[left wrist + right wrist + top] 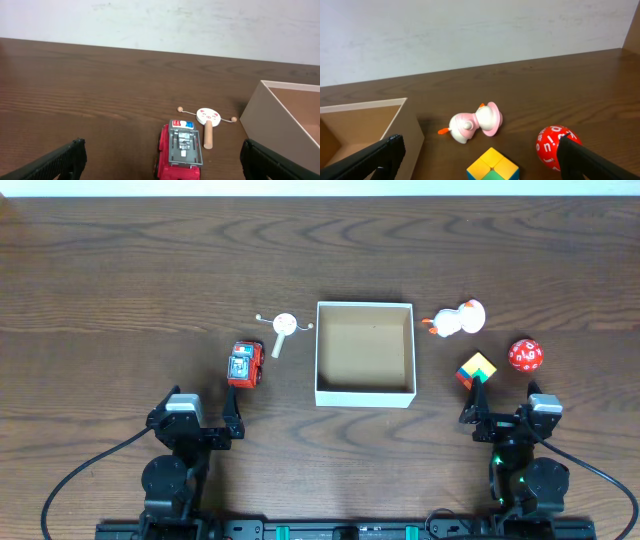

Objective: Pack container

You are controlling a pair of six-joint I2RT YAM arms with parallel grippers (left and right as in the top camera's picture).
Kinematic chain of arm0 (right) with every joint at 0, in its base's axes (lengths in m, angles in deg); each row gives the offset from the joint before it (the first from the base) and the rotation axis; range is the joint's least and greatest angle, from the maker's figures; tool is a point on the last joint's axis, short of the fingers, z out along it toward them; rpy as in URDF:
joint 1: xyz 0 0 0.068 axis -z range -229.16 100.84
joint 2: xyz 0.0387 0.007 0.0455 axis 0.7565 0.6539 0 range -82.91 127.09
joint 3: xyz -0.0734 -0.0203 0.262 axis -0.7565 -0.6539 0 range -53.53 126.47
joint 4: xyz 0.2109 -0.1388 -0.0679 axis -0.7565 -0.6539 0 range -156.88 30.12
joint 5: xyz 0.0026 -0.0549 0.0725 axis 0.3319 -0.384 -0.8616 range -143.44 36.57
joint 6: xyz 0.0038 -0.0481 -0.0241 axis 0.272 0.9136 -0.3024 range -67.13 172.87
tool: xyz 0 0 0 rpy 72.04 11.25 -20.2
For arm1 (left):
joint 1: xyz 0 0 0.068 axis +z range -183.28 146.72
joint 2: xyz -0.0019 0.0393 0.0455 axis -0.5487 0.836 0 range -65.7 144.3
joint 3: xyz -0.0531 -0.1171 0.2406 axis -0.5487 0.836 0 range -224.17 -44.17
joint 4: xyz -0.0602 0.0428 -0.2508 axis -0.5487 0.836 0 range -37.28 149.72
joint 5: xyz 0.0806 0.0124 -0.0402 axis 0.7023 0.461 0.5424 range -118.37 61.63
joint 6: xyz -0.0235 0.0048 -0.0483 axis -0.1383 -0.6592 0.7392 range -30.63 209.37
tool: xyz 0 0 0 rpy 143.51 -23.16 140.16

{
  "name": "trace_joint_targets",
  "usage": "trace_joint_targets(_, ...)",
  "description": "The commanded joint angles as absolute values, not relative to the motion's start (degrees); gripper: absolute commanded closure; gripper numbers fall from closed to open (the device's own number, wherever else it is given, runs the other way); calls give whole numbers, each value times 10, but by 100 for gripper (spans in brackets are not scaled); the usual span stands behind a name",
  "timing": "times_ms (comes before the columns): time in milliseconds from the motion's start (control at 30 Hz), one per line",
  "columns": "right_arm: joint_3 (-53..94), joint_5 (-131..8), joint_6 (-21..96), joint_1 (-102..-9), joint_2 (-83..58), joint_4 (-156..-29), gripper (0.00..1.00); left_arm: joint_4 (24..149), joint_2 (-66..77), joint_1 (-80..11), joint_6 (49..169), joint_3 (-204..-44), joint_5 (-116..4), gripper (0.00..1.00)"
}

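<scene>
We hold both arms at the table's near edge; left gripper (228, 425) and right gripper (478, 408) jaws spread wide apart.
The square white-walled, brown-lined cardboard container (365, 397) sits mid-table; red toy truck (245, 365) and white drum rattle (284, 327) lie left of it; pink-white duck (455, 319), multicoloured cube (476, 369) and red numbered ball (525, 355) lie right.

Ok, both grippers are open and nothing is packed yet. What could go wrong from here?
The red ball is round and could roll away if the right gripper nudges it. The truck seems to stand on its wheels just ahead of the left gripper, so a push may send it rolling. The rattle lies flat and thin beside the container, so it may slip from a grip.
</scene>
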State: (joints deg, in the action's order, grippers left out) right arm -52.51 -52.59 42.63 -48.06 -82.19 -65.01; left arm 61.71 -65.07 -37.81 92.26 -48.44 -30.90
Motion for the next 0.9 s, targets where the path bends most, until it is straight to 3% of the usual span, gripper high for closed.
trace_joint_targets(0,-528,-528,431,-473,-825,-650,1,634,-655,-375,915,-480,-303,2)
trace_joint_targets(633,-527,-529,426,-473,-825,-650,1,634,-655,-375,915,-480,-303,2)
trace_joint_targets(867,-528,-553,300,-473,-825,-650,1,634,-655,-375,915,-480,-303,2)
